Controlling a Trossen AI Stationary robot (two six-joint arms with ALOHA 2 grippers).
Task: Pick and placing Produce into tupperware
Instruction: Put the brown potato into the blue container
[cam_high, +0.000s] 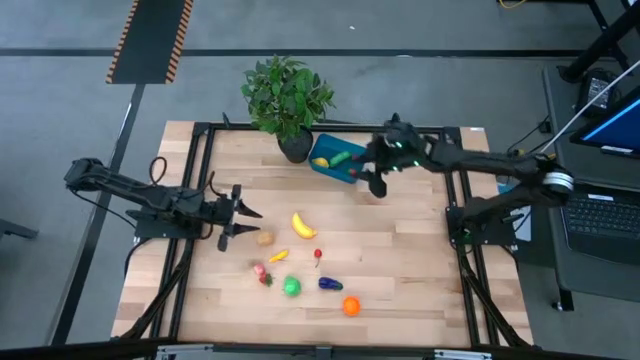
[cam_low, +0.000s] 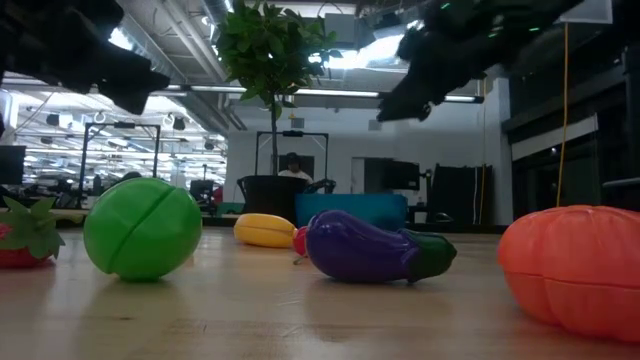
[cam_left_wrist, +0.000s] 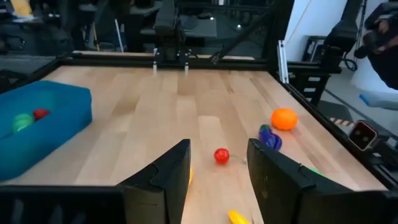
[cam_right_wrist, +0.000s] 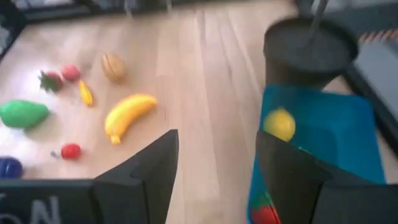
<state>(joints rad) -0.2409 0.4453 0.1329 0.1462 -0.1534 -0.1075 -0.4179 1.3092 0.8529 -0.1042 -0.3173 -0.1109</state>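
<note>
While the right gripper (cam_high: 372, 178) hangs just beside the near edge of the teal container (cam_high: 330, 155), its fingers stand apart with nothing between them. Right wrist view shows bare wood in the gap. Container sits at the far side of the table (cam_high: 420, 270), touching or just beside the dark pot of the plant (cam_high: 287, 95). Inside the container: a yellow lemon-like piece (cam_right_wrist: 279, 124), a green piece (cam_high: 342, 157) and a red piece (cam_right_wrist: 266, 214).

Left gripper (cam_high: 240, 218) is over the left part of the table, fingers spread, holding nothing; left wrist view shows tabletop, a small red ball (cam_left_wrist: 221, 155) and a small yellow piece between them.

Loose produce on the table, mid to near side: banana (cam_high: 303, 226), tan nut-like piece (cam_high: 265, 238) just beside the left fingertips, small yellow-orange piece (cam_high: 279, 256), small red cherry-like piece (cam_high: 318, 254), strawberry (cam_high: 262, 273), green round fruit (cam_high: 291, 287), purple eggplant (cam_high: 330, 284), orange (cam_high: 351, 306). The strawberry lies against a pink round piece, the others lie apart; all are well away from the container.

Low view: green fruit (cam_low: 142, 227), eggplant (cam_low: 375, 248) and orange (cam_low: 577, 268) up close, banana (cam_low: 265, 230) farther back, container (cam_low: 350, 209) behind it. A person (cam_low: 292, 168) shows in the room beyond the table.
</note>
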